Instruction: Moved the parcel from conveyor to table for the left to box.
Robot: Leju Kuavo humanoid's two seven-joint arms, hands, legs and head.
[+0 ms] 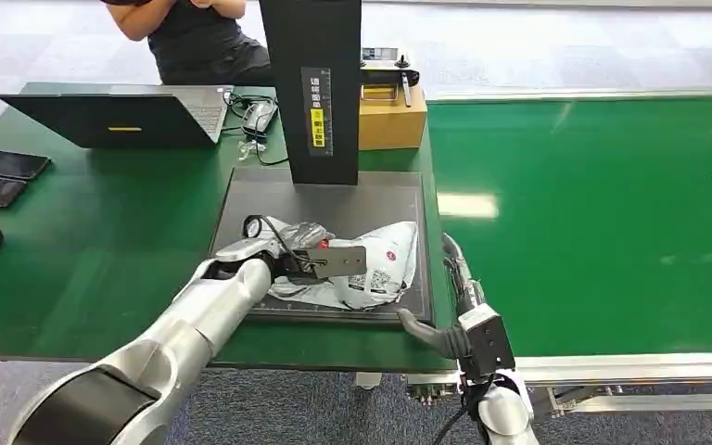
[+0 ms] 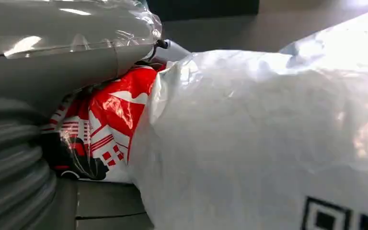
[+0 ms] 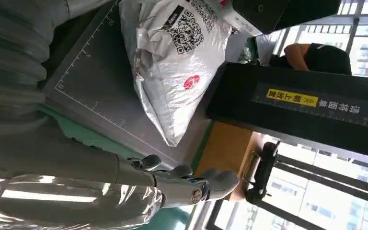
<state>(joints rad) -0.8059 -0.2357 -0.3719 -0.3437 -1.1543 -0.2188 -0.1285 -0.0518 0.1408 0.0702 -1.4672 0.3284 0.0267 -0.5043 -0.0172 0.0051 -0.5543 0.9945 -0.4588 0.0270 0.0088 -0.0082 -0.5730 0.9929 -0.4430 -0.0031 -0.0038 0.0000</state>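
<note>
**Parcel on the table, left hand on it**

The parcel (image 1: 362, 264) is off the green conveyor (image 1: 593, 213) and lies on the dark mat (image 1: 241, 199) under the left hand (image 1: 287, 258), which appears to grip its crumpled end. The right hand (image 1: 450, 264) hangs just beside, empty, fingers extended. Boxing remains. Beyond: a black stand (image 1: 320, 83), cardboard box (image 1: 391, 119), laptop (image 1: 120, 116), a seated person (image 1: 195, 32).

A green-topped desk (image 1: 102, 260) stands on pale tiled floor (image 1: 538, 46), grey speckled carpet (image 1: 287, 408) along its near edge. Tall bright windows (image 3: 364, 38) glare behind.
</note>
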